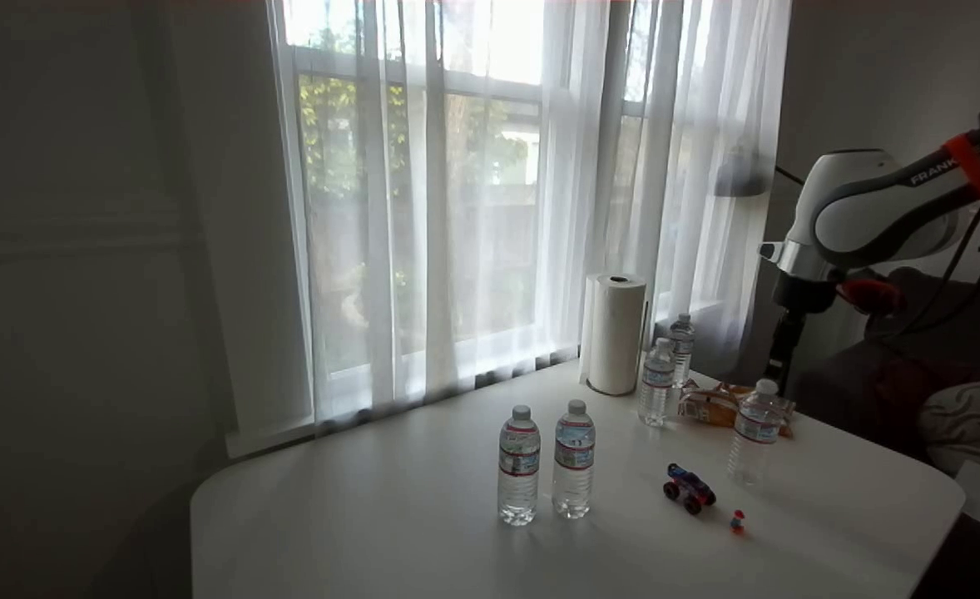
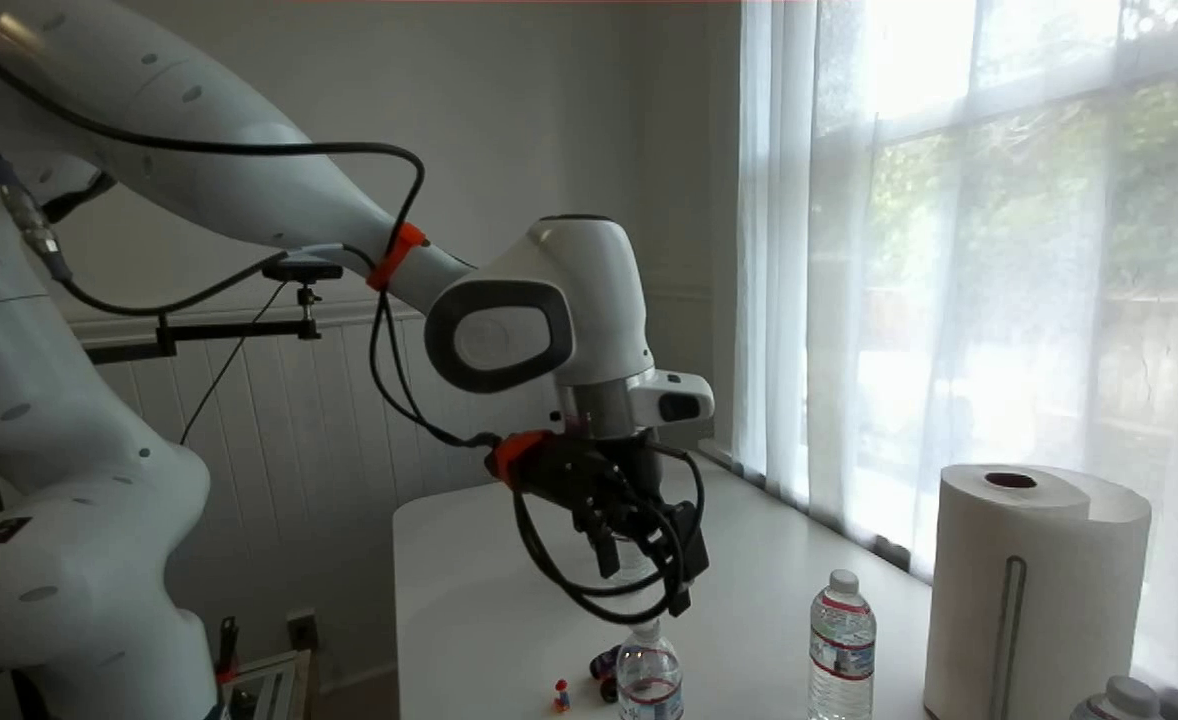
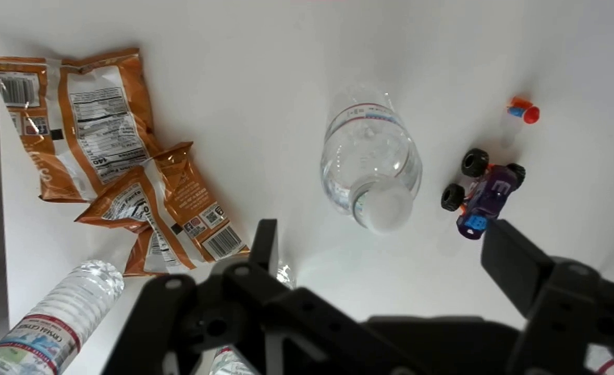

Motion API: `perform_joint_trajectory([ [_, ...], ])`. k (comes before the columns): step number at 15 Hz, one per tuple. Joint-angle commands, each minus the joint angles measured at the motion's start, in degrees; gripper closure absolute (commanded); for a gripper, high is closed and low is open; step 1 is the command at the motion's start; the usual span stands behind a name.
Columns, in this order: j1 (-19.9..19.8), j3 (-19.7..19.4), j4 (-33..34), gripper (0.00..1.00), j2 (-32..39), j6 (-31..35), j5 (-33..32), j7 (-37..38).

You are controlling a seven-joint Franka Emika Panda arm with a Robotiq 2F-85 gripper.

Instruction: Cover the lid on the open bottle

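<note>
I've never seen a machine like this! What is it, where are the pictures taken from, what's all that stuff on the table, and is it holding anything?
It's a robot arm. The black part at its end, for grabbing things, is called the end effector.

Two pictures were taken from outside the robot, from different places. The third, the wrist view, was taken from the arm itself, looking down. That's why things there are seen from above.

On the white table are five water bottles, a paper towel roll, orange-and-white snack bags, a toy truck with chunky black wheels, and a tiny toy figure.

Is it holding anything? No. Look at the wrist view: its two black fingers are spread wide apart, and nothing is gripped.
</note>
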Motion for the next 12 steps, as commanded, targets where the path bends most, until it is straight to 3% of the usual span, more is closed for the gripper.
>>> perform_joint_trajectory([
  [1, -0.39, 0.71, 2.48, 0.00, -5.82, -8.68, -0.28, 0.36],
  [7, -0.52, 1.92, 9.53, 0.00, -10.18, -21.18, -1.94, 3.73],
  [12, 0.33, 1.42, 10.75, 0.00, -10.25, -21.33, -1.88, 3.66],
])
